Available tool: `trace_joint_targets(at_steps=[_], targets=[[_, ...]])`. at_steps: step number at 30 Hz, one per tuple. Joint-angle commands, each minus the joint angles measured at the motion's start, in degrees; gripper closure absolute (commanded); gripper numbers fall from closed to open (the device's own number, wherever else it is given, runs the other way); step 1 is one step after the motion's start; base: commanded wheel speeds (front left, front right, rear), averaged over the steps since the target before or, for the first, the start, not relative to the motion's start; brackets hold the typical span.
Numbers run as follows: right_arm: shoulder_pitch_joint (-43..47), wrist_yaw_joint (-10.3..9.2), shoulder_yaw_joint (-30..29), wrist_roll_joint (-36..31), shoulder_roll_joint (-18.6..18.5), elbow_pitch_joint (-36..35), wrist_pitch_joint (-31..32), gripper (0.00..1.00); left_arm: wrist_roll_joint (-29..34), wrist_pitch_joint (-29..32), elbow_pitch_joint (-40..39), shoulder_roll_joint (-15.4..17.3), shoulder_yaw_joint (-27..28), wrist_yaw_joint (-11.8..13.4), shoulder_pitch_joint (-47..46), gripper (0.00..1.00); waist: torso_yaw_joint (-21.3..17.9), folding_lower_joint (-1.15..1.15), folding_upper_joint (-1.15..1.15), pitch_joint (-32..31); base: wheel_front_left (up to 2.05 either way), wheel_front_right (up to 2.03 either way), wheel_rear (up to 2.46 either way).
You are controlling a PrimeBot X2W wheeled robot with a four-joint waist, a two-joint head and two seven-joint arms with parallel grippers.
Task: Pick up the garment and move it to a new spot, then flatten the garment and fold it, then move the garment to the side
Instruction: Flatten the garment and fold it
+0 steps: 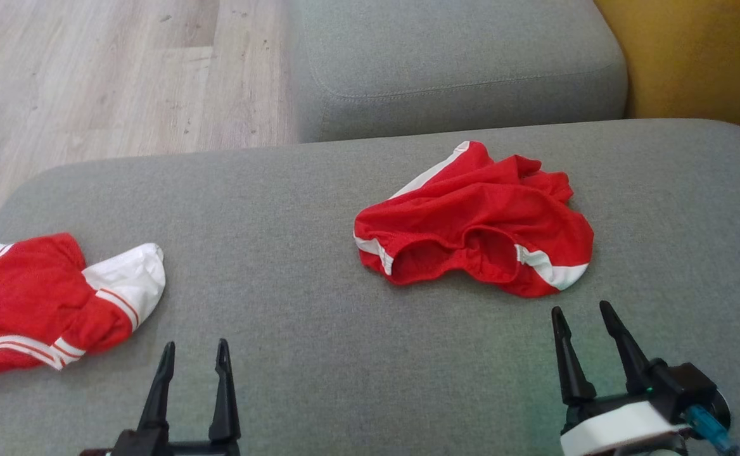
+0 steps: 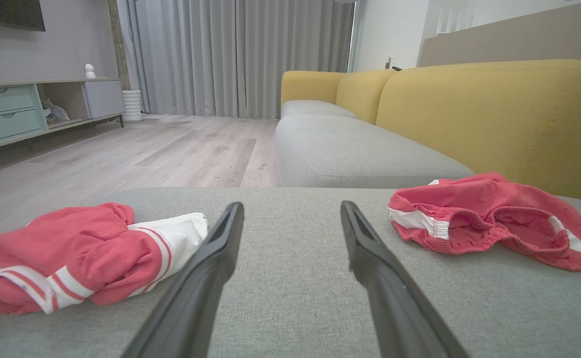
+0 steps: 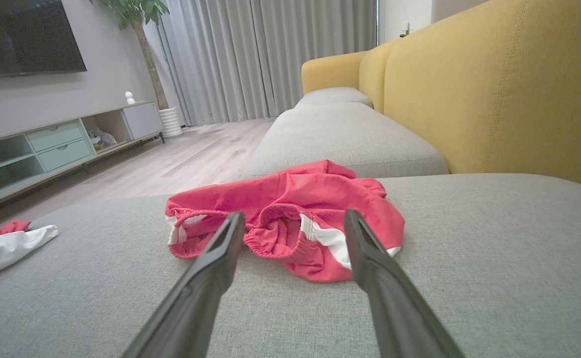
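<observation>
**Shorts waiting, both grippers empty: a thin pinch is the main risk**

The red shorts (image 1: pixel 471 215) are lying crumpled on the right half of the grey sofa cushion (image 1: pixel 281 266). Their waistband is gaping toward the robot and white side stripes are showing at both ends. The right gripper (image 1: pixel 581 308) is sitting just short of them, fingers spread apart and holding nothing; in its wrist view the fingers are framing the waistband. The left gripper (image 1: pixel 196 345) is likewise standing wide and empty. It is pointing at bare cushion between the shorts and a red-and-white jersey (image 1: pixel 34 297) bunched at the cushion's left edge.

Judging from that aim, the shorts are looking like the piece to lift. Trouble is likeliest at the grasp: closing on one loose fold would be leaving the rest dragging, or letting the cloth slip free mid-carry. Diving too low would be pinching the cushion's weave along with the fabric. A one-sided lift would be twisting the legs together, making flattening harder, and a carry leftward is risking a landing on the jersey.
</observation>
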Motion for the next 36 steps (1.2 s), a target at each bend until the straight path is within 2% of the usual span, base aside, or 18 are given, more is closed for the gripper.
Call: trace_joint_targets(at_steps=[1,13,22,31,36], targets=[[-1.77,0.44,1.05,-0.34,-0.26,-1.73,-0.37,0.00,-0.26,-0.54,-2.07,-0.12,1.27,0.39,-1.94,0.00,0.03,0.00,0.00,0.13,0.00,0.00,0.00],[-2.46,0.44,2.60,-0.92,-0.26,-1.47,-0.37,0.00,-0.71,-0.54,-1.47,-0.13,1.14,0.54,-1.63,0.00,-1.74,0.00,0.00,0.76,0.00,0.00,0.00],[-2.38,0.44,3.45,-1.31,-0.26,-1.90,-0.37,0.00,-6.93,-0.55,4.41,-0.13,-3.81,-3.97,-5.20,0.00,-7.16,0.00,0.00,1.75,0.00,0.00,0.00],[-3.78,0.44,3.00,-1.86,-0.26,-3.33,-0.37,0.00,-15.61,-0.55,13.59,-0.13,-17.51,-7.60,-20.54,0.00,-15.67,0.00,0.00,6.49,0.00,0.00,0.00],[-4.70,0.44,2.00,-1.02,-0.26,-3.55,-0.37,0.00,-26.49,1.37,21.07,-0.13,-25.86,-8.44,-30.67,0.00,-20.09,0.00,0.00,9.63,0.00,0.00,0.00]])
